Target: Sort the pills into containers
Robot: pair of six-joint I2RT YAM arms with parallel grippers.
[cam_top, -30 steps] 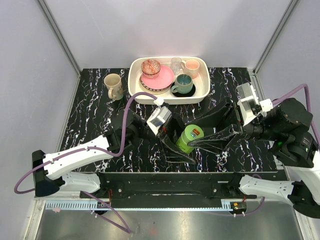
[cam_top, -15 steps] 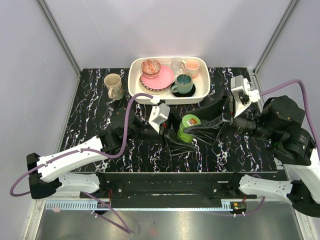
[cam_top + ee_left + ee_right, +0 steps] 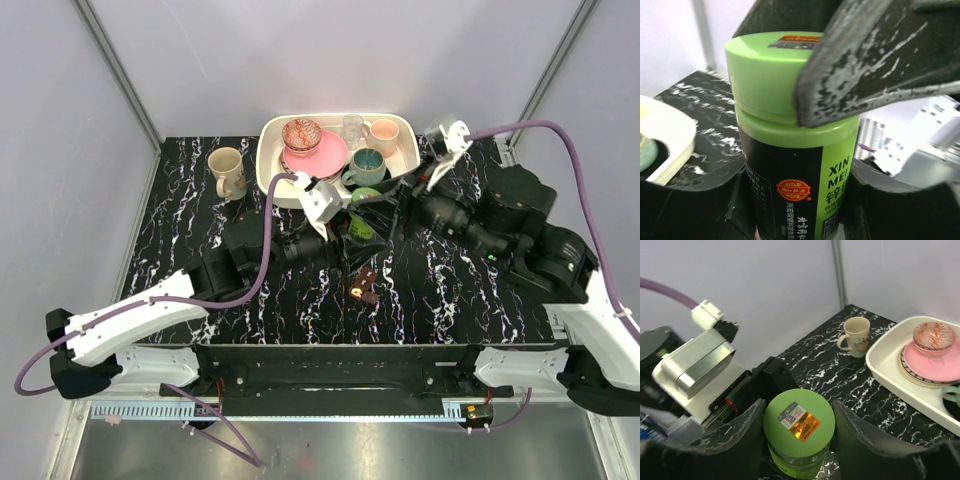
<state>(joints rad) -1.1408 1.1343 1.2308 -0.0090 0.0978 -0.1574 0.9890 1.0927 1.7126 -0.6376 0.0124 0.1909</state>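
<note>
A green-capped bottle (image 3: 360, 226) with a black and green label hangs between both arms, just in front of the tray. My left gripper (image 3: 797, 200) is shut on its body (image 3: 790, 165), one finger on each side of the label. My right gripper (image 3: 799, 435) is shut on the green cap (image 3: 799, 422) from the side; one of its fingers (image 3: 875, 65) crosses the cap in the left wrist view. A small dark-brown oblong case (image 3: 362, 285), the containers, lies on the marble table below the bottle, apart from both grippers. No pills show.
A white tray (image 3: 266, 170) of bowls, plates and cups stands at the back centre, close behind the bottle. A beige mug (image 3: 227, 172) stands to its left. Grey walls close in the table on three sides.
Both arms have carried the bottle from the front centre toward the tray at the back. The dark-brown case now shows on the table where the grippers were.
</note>
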